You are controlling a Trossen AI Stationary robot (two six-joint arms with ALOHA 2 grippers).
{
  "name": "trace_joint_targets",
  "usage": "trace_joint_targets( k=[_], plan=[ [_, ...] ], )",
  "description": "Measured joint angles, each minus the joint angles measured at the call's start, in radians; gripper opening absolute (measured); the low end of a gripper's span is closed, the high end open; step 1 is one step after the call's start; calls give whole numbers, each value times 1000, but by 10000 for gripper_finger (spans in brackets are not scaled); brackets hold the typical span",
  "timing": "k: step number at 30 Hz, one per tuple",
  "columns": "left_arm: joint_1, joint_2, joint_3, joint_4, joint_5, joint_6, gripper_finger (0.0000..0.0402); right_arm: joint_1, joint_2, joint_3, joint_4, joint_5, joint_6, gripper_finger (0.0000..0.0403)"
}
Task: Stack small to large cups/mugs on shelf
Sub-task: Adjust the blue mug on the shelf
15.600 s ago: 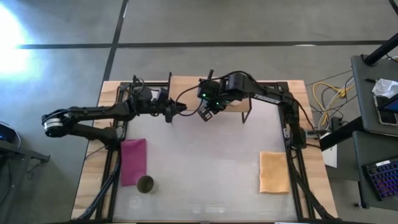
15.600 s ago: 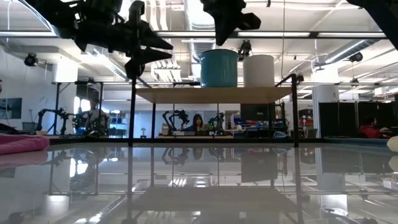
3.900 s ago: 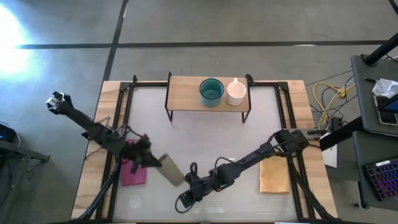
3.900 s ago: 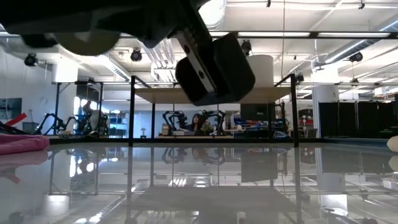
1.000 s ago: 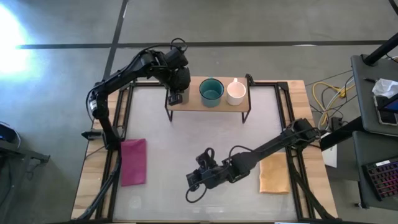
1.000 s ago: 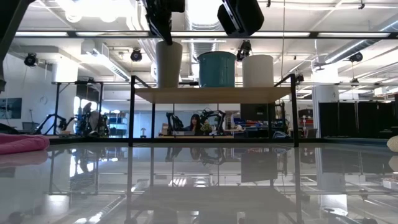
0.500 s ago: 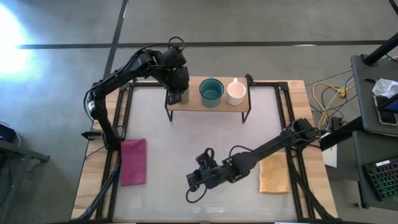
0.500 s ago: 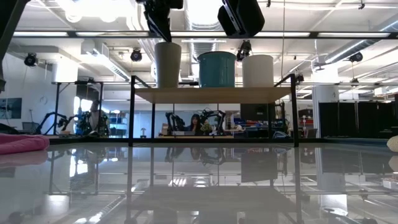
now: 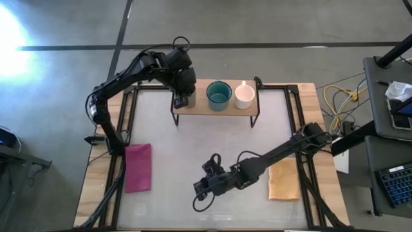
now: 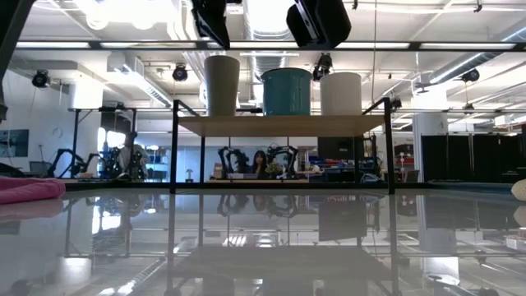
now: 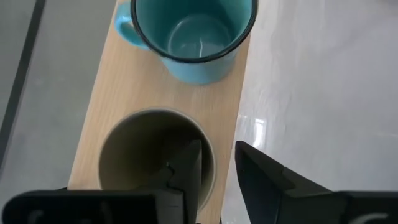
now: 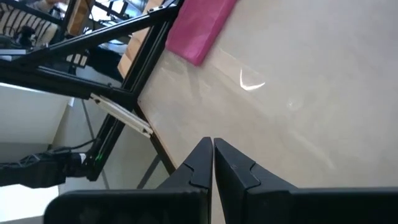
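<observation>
Three vessels in a row on the low light-wood shelf with thin black legs (image 9: 196, 105), at the middle of the worktop's far edge. Tall olive-brown handleless tumbler (image 10: 222, 85) at the shelf's left end, upright. Wide teal mug with a handle (image 9: 219, 95) just beside it, in the middle; small cream mug with a handle (image 9: 244, 96) at the right end.

Left gripper (image 11: 214, 177) poised over the tumbler, fingers slightly parted, both above the rim, neither clearly pressing it.

Right gripper (image 12: 212, 155) well above the glossy white worktop (image 9: 212, 154) near the front edge, fingers pressed together, holding nothing.

Flat pink cloth (image 9: 138, 167) by the left edge, folded orange cloth (image 9: 283, 178) by the right edge.
</observation>
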Motion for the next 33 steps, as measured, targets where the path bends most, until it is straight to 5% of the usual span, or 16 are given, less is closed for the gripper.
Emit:
trace_joint_targets(
  k=[9,18,25,33],
  plan=[
    [-34,-17,71,2,-2,-2,85,-17,-52,0,-59,112,-29,9],
    [-37,-78,56,-3,21,-54,85,-100,-320,0,-558,352,-2,9],
    [-78,-163,31,69,248,-178,85,-269,-435,-14,-693,316,-100,8],
    [-266,-265,-51,196,246,-314,85,-475,-434,-15,-697,186,-277,8]
  ],
)
